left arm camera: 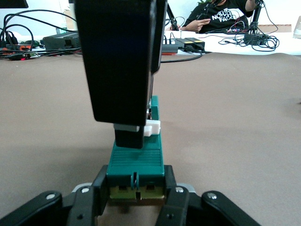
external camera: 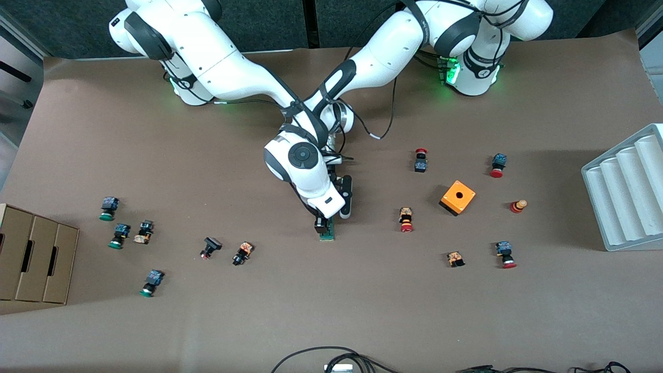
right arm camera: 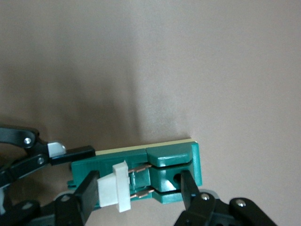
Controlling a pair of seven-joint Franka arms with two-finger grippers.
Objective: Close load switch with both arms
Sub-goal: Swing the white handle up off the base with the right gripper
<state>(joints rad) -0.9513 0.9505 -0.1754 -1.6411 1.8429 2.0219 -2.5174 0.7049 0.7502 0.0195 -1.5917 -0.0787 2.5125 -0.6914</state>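
Note:
The load switch [external camera: 327, 234] is a narrow dark-green block lying mid-table. Its white lever [right arm camera: 115, 188] sticks out, with copper contacts showing beside it. My right gripper [right arm camera: 138, 186] comes down on it from above. One finger rests against the white lever and the other against the green body [right arm camera: 174, 162], so the jaws bracket both. My left gripper [left arm camera: 135, 181] lies low on the table, shut on the switch's end [left arm camera: 136, 160] that is farther from the front camera. In the front view the right hand [external camera: 323, 224] hides the left gripper.
Several red- and green-capped push-buttons lie scattered toward both ends of the table. An orange cube [external camera: 458, 197] sits toward the left arm's end, with a white ridged tray [external camera: 627, 197] at that edge. A cardboard box [external camera: 36, 259] stands at the right arm's end. Cables [external camera: 331, 357] lie along the near edge.

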